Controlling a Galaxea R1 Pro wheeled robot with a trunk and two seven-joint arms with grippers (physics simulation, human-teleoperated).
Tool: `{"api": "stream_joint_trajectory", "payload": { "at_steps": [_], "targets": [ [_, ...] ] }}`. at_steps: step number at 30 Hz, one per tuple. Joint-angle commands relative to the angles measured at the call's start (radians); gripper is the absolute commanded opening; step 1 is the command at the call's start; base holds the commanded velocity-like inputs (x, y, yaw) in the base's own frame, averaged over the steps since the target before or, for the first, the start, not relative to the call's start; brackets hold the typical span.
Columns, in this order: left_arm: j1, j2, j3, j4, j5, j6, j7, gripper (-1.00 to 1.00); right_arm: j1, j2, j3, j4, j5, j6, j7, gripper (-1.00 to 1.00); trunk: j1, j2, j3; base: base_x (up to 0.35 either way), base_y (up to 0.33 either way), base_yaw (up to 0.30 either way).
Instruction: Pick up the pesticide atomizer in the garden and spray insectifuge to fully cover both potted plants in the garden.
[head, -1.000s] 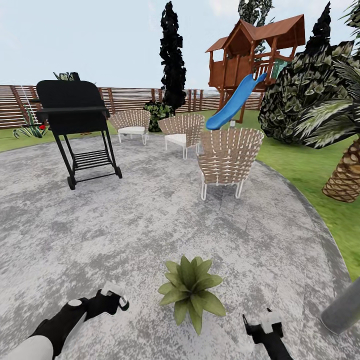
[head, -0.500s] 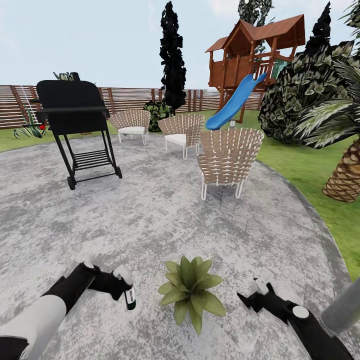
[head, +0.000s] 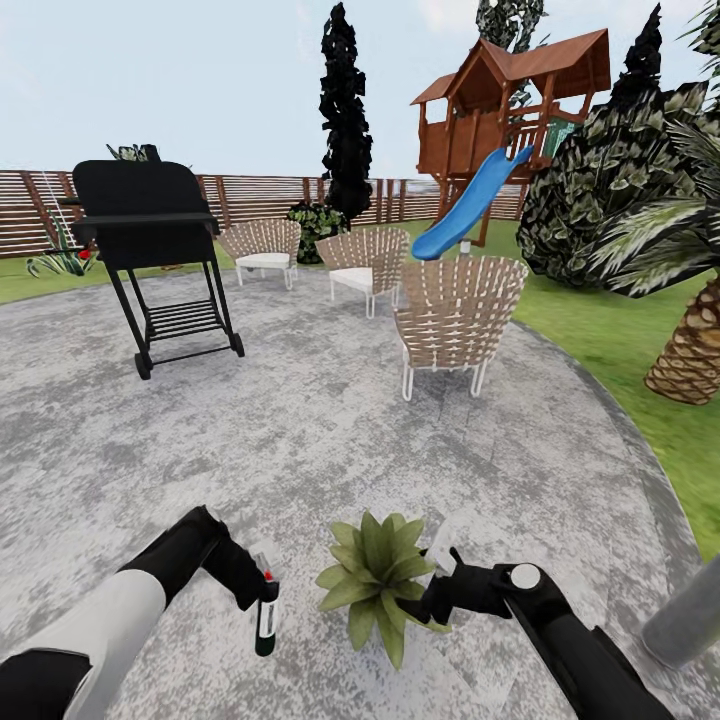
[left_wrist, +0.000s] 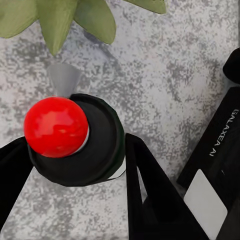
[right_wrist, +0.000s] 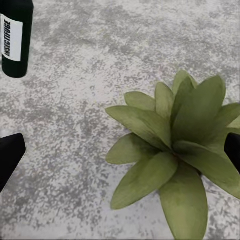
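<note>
left black gripper clamped on slim dark bottle with pale label, the pesticide atomizer, hanging upright just left of the plant | right black gripper fingers spread wide beside low green-leaved potted plant on grey paved patio | woven chair, black grill beyond

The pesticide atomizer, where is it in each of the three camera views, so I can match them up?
Head view: the pesticide atomizer hangs lower left of centre in the left hand, beside the potted plant.
Left wrist view: the atomizer is seen from above, red-capped, between the dark fingers.
Right wrist view: its labelled lower body is in the upper left corner.
Shared landmark: the potted plant on the grey patio.
</note>
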Motion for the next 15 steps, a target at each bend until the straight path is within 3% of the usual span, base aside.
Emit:
{"api": "stream_joint_trajectory", "payload": {
  "at_steps": [1, 5, 7, 10, 12, 15],
  "targets": [
    [0.000, -0.001, -0.004, -0.003, 0.000, 0.010, -0.004, -1.00, -0.001, 0.004, 0.003, -0.002, 0.006, 0.005, 0.004, 1.00, 0.000, 0.000, -0.001, 0.000, 0.000, 0.000],
    [0.000, -0.019, -0.009, -0.013, -0.004, 0.009, -0.006, -1.00, -0.001, 0.014, 0.007, 0.001, 0.007, 0.007, 0.005, 1.00, 0.000, 0.000, -0.001, 0.000, 0.000, 0.000],
    [0.001, -0.039, -0.032, -0.016, -0.007, 0.008, -0.009, -1.00, -0.002, 0.034, 0.008, 0.003, 0.010, 0.008, 0.005, 1.00, 0.000, 0.000, -0.001, 0.000, 0.000, 0.000],
    [0.002, -0.062, -0.104, -0.017, -0.008, 0.006, -0.010, -1.00, -0.003, 0.070, 0.044, 0.005, 0.064, 0.010, 0.005, 1.00, 0.000, 0.000, -0.001, 0.000, 0.000, 0.000],
    [0.005, -0.069, -0.125, -0.022, -0.009, 0.003, -0.009, -1.00, -0.004, 0.088, 0.060, 0.007, 0.102, 0.012, 0.005, 1.00, 0.000, 0.000, -0.001, 0.000, 0.000, 0.000],
    [0.010, -0.071, -0.135, -0.034, -0.011, -0.001, -0.001, -1.00, -0.010, 0.103, 0.064, 0.008, 0.121, 0.052, 0.004, 1.00, 0.000, 0.000, -0.001, 0.000, 0.000, 0.000]
  ]
}}
